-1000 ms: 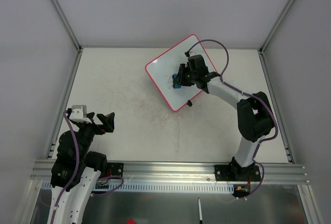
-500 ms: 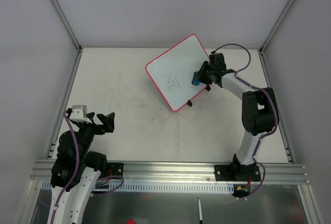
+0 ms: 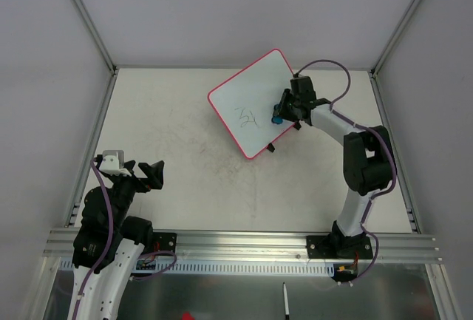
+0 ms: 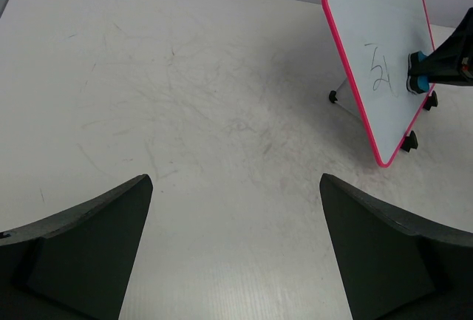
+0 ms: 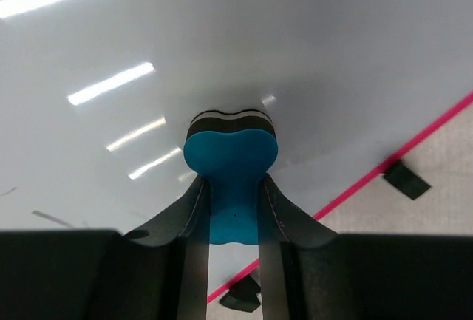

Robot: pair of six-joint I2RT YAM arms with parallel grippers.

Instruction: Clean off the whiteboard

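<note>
The right gripper [image 3: 281,110] is seen clamped on a blue eraser [image 5: 230,154], which is pressed to the whiteboard [image 3: 240,91] just beside dark handwritten marks [image 3: 249,118]. The board is propped tilted at the table's [image 3: 177,157] far side. The left gripper [image 4: 236,187] is held wide open, well apart.

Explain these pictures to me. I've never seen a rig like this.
Two robot arms are bolted at a table's near edge. One picture looks down from above; the other two come from cameras on each wrist, so black fingers show at the bottom. A propped whiteboard with a pink rim stands on the table, with scribbled writing on it. The right gripper holds a blue eraser against the board, beside the writing. The left gripper is open, holding nothing.
</note>
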